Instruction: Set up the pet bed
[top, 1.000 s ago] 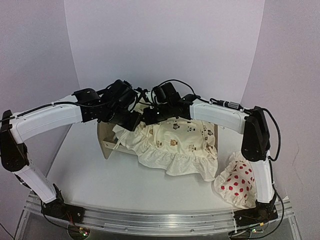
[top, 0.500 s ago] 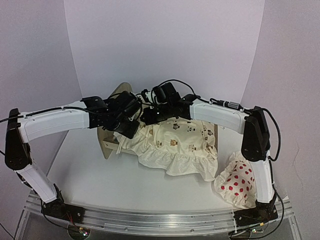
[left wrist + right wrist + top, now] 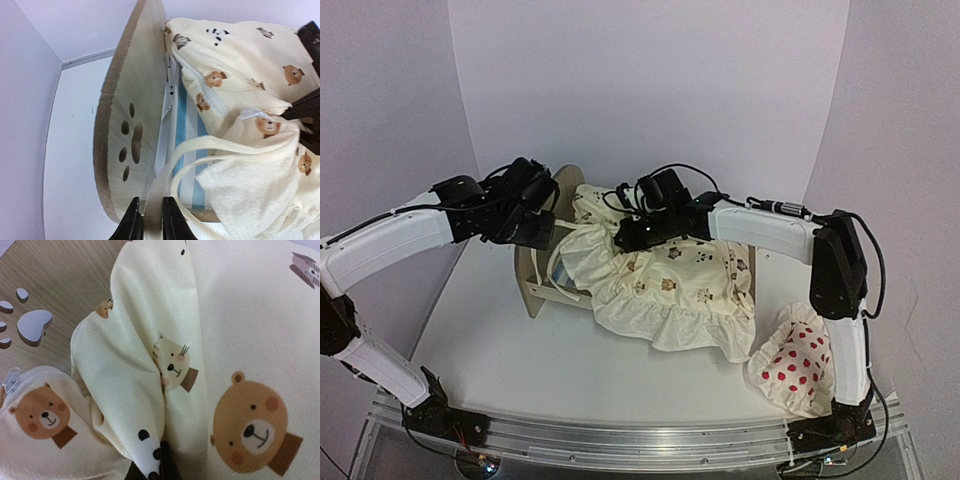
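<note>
A cream cloth strap sits between the jaws of the left gripper (image 3: 148, 221), which are near the pet bed's (image 3: 528, 285) rounded end board (image 3: 120, 105). Further along the bed, the right gripper (image 3: 150, 469) has its jaws pressed together on a fold of the cream animal-print cushion (image 3: 685, 285). The cushion lies bunched over the frame and spills off its near side. A blue-and-white striped base (image 3: 186, 115) shows under the cloth's edge next to the end board. The bed stands toward the back of the white table (image 3: 550, 365), left of centre. A red-dotted pillow (image 3: 795, 368) lies apart from it, by the right arm's base.
</note>
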You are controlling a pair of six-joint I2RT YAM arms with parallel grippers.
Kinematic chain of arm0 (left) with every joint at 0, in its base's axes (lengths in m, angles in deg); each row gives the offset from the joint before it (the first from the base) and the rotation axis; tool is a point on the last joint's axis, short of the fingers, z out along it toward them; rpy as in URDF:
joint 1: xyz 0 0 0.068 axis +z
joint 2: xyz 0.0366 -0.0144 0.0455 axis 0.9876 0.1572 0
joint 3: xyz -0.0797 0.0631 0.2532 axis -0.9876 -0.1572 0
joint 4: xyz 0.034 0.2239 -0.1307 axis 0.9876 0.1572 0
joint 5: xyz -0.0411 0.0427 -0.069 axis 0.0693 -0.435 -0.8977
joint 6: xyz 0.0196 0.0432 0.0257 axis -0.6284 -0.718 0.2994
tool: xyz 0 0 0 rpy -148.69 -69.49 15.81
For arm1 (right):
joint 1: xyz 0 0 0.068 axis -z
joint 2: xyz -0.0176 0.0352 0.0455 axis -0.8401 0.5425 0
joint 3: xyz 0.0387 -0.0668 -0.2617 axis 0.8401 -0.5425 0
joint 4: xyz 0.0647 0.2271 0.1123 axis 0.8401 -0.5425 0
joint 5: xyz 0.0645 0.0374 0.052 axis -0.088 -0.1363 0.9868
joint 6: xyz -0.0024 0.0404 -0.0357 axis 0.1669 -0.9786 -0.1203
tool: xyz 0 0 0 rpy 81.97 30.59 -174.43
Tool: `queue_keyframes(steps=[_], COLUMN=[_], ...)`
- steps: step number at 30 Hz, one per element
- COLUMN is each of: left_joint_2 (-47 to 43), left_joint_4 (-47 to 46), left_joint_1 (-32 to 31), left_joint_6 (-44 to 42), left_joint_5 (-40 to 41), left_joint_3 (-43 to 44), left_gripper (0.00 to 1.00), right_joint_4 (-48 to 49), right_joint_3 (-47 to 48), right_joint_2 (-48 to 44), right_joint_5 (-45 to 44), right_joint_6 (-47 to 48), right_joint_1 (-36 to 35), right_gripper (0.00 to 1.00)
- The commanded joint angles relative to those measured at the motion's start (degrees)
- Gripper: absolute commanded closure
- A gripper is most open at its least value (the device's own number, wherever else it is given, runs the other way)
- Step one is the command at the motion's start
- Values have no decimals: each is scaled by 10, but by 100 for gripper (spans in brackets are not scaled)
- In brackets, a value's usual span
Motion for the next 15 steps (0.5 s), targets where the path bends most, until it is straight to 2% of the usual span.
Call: queue_keyframes(steps=[1,15], left_joint_2=[-16,0], left_joint_4=[23,-13], left_joint_1=[13,16], left_joint_6=[34,7], left_joint_5=[11,-21], left_joint_3=[-20,-9], left_gripper=[84,90], right_joint_4=[-6,-7], right_joint_3=[-12,-2], right_joint_2=[-54,-56], right_joint_5=[-12,5], right_joint_6=[6,10], right_joint_1=[17,19], right_gripper=[100,100])
